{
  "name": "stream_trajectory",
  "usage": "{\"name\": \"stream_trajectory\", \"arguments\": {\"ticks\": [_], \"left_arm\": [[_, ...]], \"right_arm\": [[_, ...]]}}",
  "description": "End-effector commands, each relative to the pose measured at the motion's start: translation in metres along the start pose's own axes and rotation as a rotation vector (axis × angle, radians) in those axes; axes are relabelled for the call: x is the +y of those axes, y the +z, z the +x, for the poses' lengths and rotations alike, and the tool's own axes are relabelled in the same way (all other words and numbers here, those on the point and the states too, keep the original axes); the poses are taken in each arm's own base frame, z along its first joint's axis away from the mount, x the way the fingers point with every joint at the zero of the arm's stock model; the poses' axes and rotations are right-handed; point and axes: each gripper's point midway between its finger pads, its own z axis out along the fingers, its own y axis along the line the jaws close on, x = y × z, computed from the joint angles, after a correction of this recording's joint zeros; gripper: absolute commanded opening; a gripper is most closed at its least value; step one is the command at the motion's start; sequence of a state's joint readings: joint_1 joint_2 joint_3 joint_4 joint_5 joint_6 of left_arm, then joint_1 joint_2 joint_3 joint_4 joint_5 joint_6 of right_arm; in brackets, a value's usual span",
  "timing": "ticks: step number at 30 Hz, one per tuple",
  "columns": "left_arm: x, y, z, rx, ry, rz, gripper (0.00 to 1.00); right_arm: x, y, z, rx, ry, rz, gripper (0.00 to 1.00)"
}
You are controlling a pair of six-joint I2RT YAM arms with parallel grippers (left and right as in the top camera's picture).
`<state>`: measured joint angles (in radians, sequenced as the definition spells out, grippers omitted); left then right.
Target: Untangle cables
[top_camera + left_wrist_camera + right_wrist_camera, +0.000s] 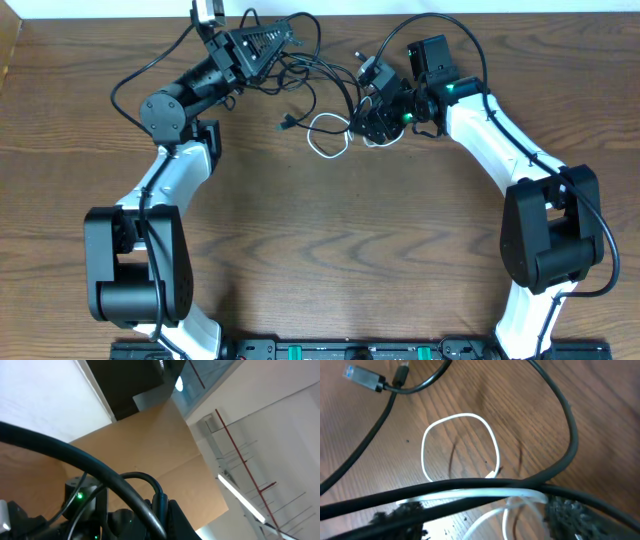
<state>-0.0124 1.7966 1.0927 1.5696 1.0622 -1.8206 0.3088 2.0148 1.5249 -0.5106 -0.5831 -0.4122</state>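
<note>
Overhead, the wooden table [330, 250] carries your whole job at its far edge: a snarl of black cables [318, 72] strung between the two arms. Your left gripper [258, 42] sits at the snarl's left side with cords running off it. It is shut, though its wrist camera looks up at the room. Your right gripper [485, 522] stands with fingers apart, a black cord [560, 420] and the white cable [462, 420] lying across the gap. Judged from here, you do best to close on the white cable alone, then draw it gently toward the table's near side, watching where the black cord crosses it. A loose plug [283, 125] lies just left of the white loop, not touching it. No box, tray or bin shows in any view.
</note>
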Motion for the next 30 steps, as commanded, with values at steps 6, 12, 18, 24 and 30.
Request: {"name": "stream_trajectory", "arguments": {"ticks": [6,12,18,24,30], "left_arm": [[-0.023,0.016,0.013,0.026,0.0,0.055,0.08],[-0.024,0.016,0.013,0.025,-0.04,0.056,0.08],[-0.025,0.016,0.01,0.009,-0.041,0.062,0.08],[-0.029,0.017,-0.001,-0.06,-0.047,0.093,0.08],[-0.034,0.023,-0.007,-0.124,-0.097,0.136,0.08]], "right_arm": [[0.005,0.011,0.008,0.004,-0.005,-0.056,0.4],[0.003,0.014,0.009,0.003,-0.006,-0.054,0.1],[0.001,0.013,0.006,-0.009,-0.007,-0.048,0.51],[-0.004,0.013,-0.004,-0.047,0.022,-0.032,0.97],[-0.001,0.011,-0.027,-0.141,0.041,-0.064,0.93]]}}
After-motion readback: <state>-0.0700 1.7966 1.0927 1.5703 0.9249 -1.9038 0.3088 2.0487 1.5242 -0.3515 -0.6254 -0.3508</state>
